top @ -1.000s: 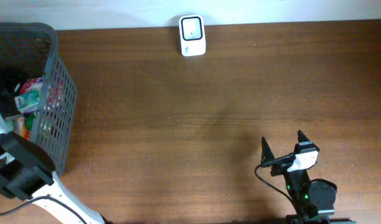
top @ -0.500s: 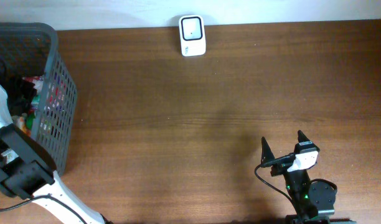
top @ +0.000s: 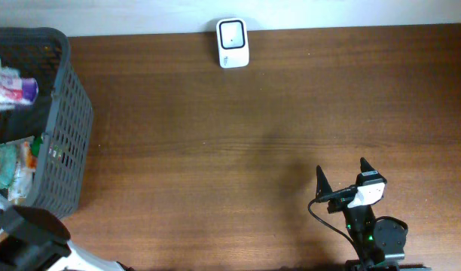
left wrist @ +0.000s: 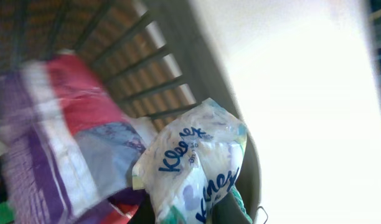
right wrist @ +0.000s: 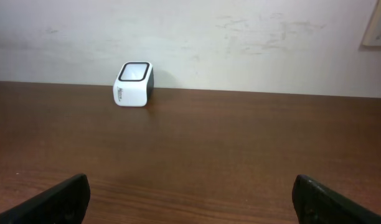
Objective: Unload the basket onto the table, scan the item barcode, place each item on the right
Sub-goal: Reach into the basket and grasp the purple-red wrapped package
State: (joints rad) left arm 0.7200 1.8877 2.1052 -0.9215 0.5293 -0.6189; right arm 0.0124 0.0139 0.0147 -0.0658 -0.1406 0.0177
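The item is a soft Kleenex pack [left wrist: 197,165]: crinkled clear-white film with blue lettering and a little green at its lower end. It hangs tilted, logo running slantwise, with its lower end pinched in my left gripper [left wrist: 184,214], whose dark fingers show on both sides of it. It sits in sharp focus in front of the basket [top: 72,113] wall. I cannot see a barcode on the face turned towards me.

The scanner [top: 233,43] is a small white box with a dark, rounded-square window on top. It stands upright at the far edge of the desk [top: 238,150], close against the wall and well apart from the pack.
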